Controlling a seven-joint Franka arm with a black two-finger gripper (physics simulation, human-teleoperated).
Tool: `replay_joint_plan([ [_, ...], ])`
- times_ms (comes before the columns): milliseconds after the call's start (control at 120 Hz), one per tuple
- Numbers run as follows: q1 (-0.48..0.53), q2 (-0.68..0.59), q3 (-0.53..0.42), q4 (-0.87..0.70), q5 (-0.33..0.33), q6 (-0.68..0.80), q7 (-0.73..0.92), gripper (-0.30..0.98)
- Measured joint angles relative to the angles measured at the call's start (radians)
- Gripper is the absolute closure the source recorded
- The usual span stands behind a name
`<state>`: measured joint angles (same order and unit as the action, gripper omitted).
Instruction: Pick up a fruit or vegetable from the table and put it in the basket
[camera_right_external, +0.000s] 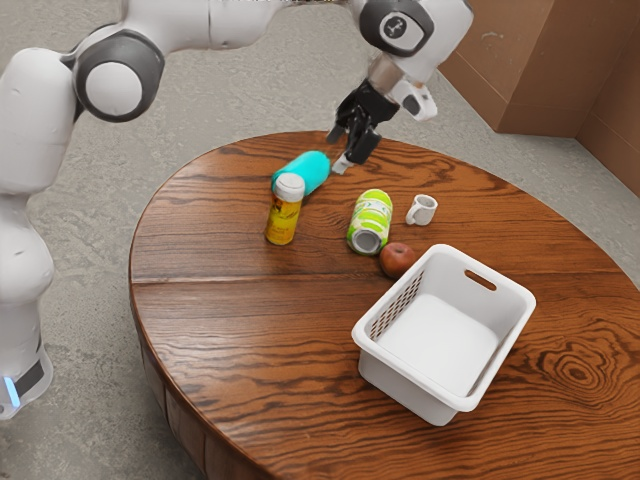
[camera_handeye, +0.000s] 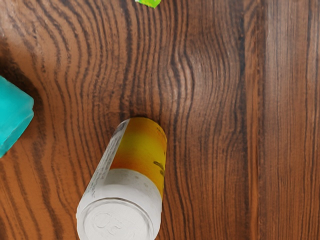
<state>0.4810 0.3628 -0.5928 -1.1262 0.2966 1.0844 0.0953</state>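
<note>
"Where's the fruit?"

"The apple (camera_right_external: 397, 260) sits just beside the basket (camera_right_external: 416, 392), outside its near-handle corner, or so I judge. The can (camera_right_external: 370, 222) lies close past it, farther from the basket."

"And the gripper (camera_right_external: 343, 149)?"

"Raised, well apart from the basket. Its fingers look parted, with nothing clamped between them."

"How will the apple handle?"

"Firm and fairly light, I'd guess: stiff enough for a steady squeeze, but smooth and round, so it may slip or roll. Too hard a pinch might bruise it."

"Where do I take hold?"

"Around its widest part, both pads level with the middle. Too high and it could squirt out downward."

"Which way do the pads go?"

"I'd bring them straight down, one on each open flank, so neither has to squeeze in on the basket side or the can side. Knock the can and the apple may roll against the basket."

"Then?"

"Lift clear of the basket's rim, lower it inside, and let go low; a drop could bruise it."
</note>
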Motion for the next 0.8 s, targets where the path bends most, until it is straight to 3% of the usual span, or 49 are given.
replay_joint_plan([
  [117, -0.001, 0.002, -0.007, -0.01, 0.031, 0.196, 0.033, 0.0],
  [267, -0.005, 0.002, -0.011, -0.011, 0.055, 0.329, 0.067, 0.0],
  [550, -0.183, -0.007, -0.011, -0.017, 0.208, 0.405, 0.107, 0.0],
  [675, -0.189, -0.008, -0.007, -0.032, 0.224, 0.415, 0.117, 0.0],
  [800, -0.174, -0.107, 0.012, -0.23, 0.208, 0.459, 0.119, 0.0],
])
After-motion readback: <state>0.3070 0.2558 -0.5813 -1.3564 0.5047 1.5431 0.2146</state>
